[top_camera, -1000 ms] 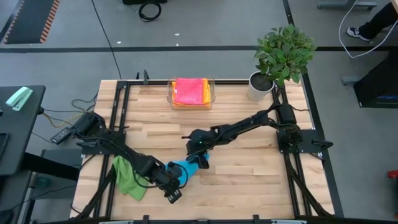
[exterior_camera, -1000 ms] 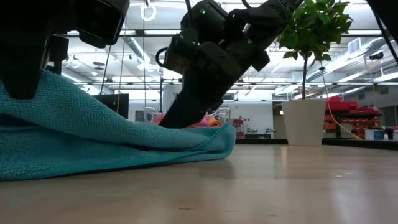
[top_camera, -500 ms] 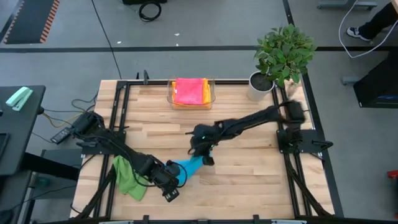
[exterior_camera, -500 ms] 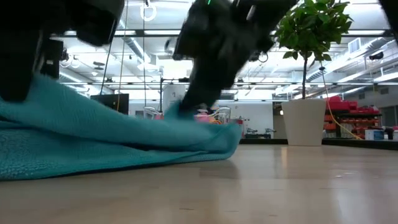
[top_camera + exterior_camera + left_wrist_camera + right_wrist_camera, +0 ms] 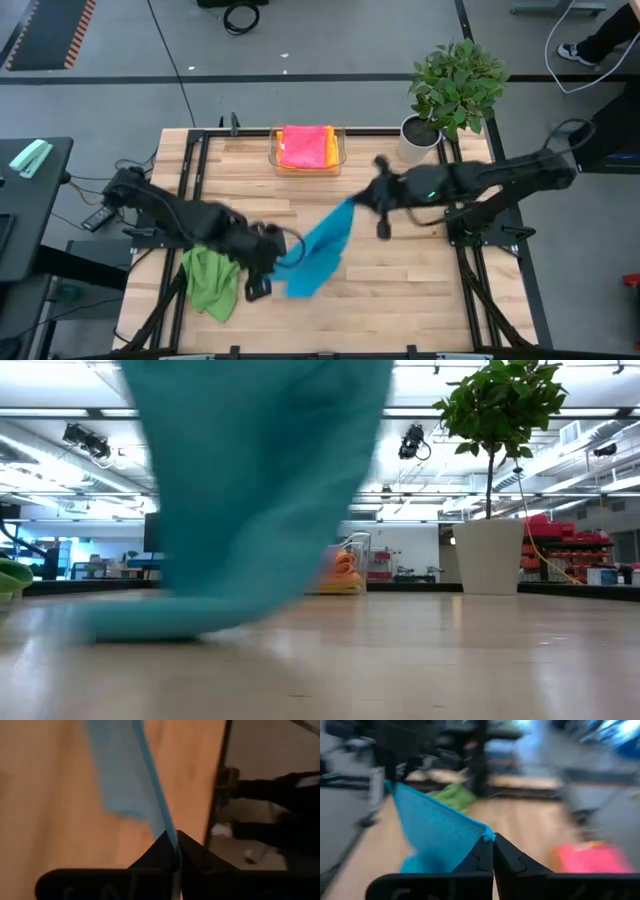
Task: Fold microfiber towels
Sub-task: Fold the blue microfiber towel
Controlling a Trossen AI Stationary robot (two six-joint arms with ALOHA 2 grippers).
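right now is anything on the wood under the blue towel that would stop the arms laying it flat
Nothing visible does. The blue towel hangs stretched between the left gripper and the right gripper, each shut on a corner. The bare table lies below. The green towel sits off by the left arm; the clear tray is at the far edge.

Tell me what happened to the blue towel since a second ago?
The blue towel got lifted off the table and stretched out. The right gripper pulled one corner up and to the right; the left gripper holds the other. The green towel and tray stayed put.
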